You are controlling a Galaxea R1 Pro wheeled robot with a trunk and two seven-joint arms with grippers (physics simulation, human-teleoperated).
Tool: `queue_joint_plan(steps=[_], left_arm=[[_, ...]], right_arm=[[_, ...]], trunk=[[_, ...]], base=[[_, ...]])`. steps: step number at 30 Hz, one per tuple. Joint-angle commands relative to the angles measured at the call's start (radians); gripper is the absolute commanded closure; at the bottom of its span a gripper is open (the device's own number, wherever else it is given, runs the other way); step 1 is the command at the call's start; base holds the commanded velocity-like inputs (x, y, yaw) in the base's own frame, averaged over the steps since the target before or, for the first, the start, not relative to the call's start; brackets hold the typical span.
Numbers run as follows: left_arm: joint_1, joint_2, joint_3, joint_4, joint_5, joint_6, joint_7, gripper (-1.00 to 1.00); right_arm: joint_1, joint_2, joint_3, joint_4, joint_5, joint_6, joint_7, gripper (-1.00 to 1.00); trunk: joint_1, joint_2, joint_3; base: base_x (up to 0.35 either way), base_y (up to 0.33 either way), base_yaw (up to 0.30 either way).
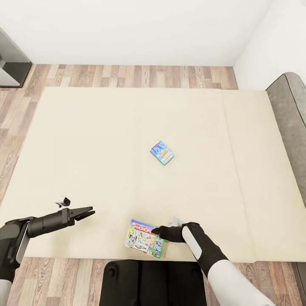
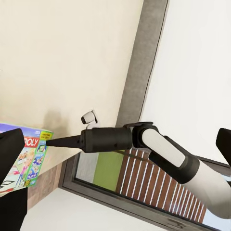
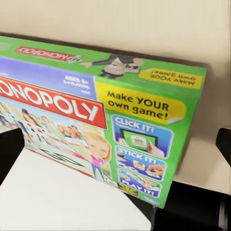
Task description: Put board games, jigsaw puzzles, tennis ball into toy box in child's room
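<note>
Where the wood-plank floor (image 1: 127, 75) meets white walls, a wide beige bed (image 1: 106, 140) with a grey headboard (image 1: 292, 123) fills the room's middle. At its near edge lies the green-edged Monopoly board game (image 1: 143, 243), partly cut off in both wrist views. The right gripper (image 1: 155, 231) hovers open above its edge. The left gripper (image 1: 88, 212) hovers well apart, fingers slightly parted. A small blue board game (image 1: 162, 152) sits mid-mattress.

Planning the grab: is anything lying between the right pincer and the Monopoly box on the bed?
Nothing visible. The right pincer is already above the edge of the Monopoly box, with only bare bed around it.
</note>
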Motion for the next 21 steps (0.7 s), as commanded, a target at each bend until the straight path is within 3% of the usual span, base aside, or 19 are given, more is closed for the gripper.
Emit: queue_joint_plan(steps=[1,21], left_arm=[[0.000,0.000,0.000,0.000,-0.001,0.011,-0.004,-1.00],[0.000,0.002,0.004,0.000,-0.001,0.011,-0.004,-1.00]], right_arm=[[-0.001,0.000,0.000,0.006,0.005,0.004,0.004,-1.00],[0.000,0.015,-0.001,0.036,0.005,0.001,0.003,-1.00]], trunk=[[0.001,-0.001,-0.001],[0.001,-0.001,-0.001]], base=[[0.000,0.000,0.000],[0.000,0.000,0.000]])
